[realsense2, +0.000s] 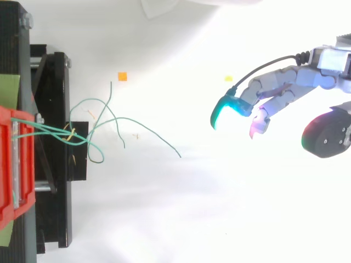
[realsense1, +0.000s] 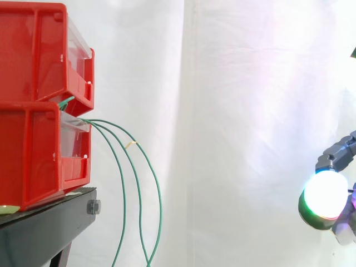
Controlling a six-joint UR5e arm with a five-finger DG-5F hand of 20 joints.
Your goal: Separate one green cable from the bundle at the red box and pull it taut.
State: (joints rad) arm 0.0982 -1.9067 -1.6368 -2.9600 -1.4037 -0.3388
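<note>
Look first at the black stand, which has a bolt set in its end face. The lower red bin sits directly on it, with its front reaching almost to the stand's end. The upper red bin is stacked on that one. You can see a yellow-green patch on the stand, just under the lower bin's corner. From above, an orange scrap and a yellow scrap lie well apart on the white surface beyond the stand.

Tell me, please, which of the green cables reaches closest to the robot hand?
The green cable whose free end lies farthest right in the top view, towards the open robot hand; the others curl back near the black stand.
</note>
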